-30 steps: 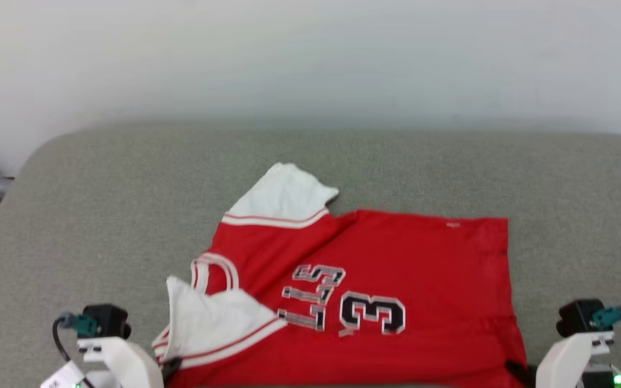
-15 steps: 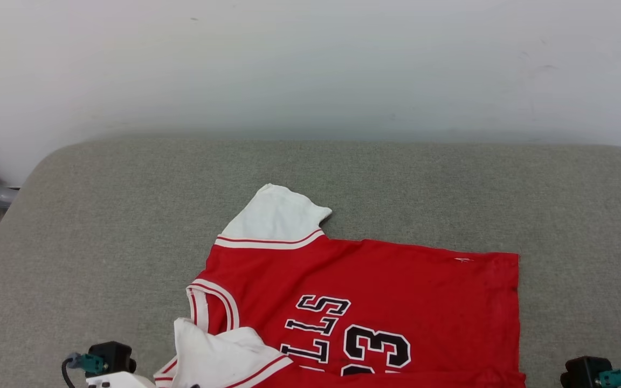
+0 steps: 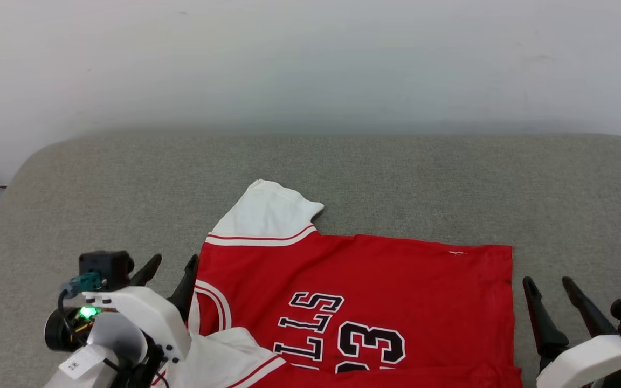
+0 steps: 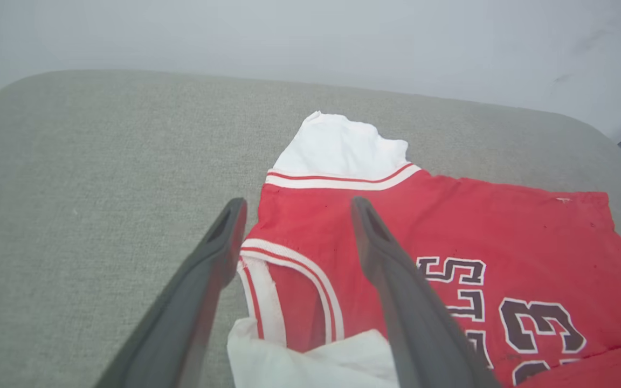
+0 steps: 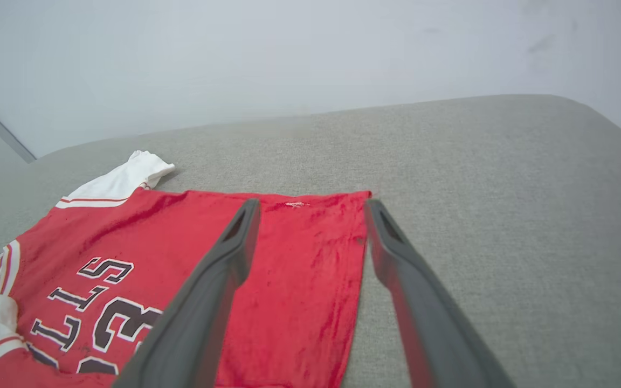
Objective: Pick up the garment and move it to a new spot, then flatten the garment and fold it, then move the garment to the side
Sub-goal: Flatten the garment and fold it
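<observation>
Head view: left gripper (image 3: 176, 261) fingers spread wide, gripping nothing, tips just beside the collar of the garment (image 3: 375, 291). Right gripper (image 3: 545, 281) likewise spread and empty, over the bare cushion (image 3: 397, 172) just beside the hem. The garment lies chest up near the cushion's front edge. Long axis runs left to right: collar left, hem right. One white sleeve points toward the far edge; the other is folded onto the chest.

Left wrist view: left gripper (image 4: 297, 202) agape. One finger is over the cushion (image 4: 73, 188), the other over the shoulder of the garment (image 4: 504, 226). Contact cannot be told.

Right wrist view: right gripper (image 5: 311, 203) agape across the hem of the garment (image 5: 154, 231), nothing clasped. Grey woven cushion (image 5: 504, 215) with rounded corners; plain pale wall (image 5: 235, 64) behind.
</observation>
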Controlling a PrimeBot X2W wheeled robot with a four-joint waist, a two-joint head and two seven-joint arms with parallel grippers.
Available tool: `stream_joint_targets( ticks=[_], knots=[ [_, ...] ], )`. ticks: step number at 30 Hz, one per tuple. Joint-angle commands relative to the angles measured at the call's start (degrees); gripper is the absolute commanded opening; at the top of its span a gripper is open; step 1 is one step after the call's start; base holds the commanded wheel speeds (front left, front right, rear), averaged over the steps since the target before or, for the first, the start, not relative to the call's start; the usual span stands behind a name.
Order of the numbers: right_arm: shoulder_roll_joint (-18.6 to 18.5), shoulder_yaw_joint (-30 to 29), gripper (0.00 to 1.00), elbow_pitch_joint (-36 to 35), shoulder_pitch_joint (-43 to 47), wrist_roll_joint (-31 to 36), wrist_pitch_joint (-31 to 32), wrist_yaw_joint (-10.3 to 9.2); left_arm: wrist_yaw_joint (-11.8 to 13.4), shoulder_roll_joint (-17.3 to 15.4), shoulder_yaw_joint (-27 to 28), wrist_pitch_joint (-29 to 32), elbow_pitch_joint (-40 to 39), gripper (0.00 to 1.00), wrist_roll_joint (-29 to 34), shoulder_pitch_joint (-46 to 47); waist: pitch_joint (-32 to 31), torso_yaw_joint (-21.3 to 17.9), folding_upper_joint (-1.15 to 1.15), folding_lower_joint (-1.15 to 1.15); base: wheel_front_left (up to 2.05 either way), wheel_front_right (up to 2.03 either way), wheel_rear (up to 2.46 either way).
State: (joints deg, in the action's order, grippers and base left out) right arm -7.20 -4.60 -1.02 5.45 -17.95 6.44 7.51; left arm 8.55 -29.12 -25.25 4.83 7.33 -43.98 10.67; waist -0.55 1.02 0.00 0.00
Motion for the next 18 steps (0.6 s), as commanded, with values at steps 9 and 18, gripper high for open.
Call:
stream_joint_targets(
  ticks=[9,18],
  knots=[
    [1.9,0.5,1.0,-4.7,-6.8,3.9,-4.8,-0.05,-2.8,2.5,0.7,-6.1,5.2,1.0,3.3,12.3,7.7,-4.2,0.0,0.0,0.0,0.0,0.0],
    [3.3,2.2,1.0,-5.2,-12.1,4.2,-5.7,-0.05,-9.7,-1.0,-0.4,7.6,14.1,1.0,0.0,27.5,16.7,-9.7,0.0,0.0,0.0,0.0,0.0]
  ],
)
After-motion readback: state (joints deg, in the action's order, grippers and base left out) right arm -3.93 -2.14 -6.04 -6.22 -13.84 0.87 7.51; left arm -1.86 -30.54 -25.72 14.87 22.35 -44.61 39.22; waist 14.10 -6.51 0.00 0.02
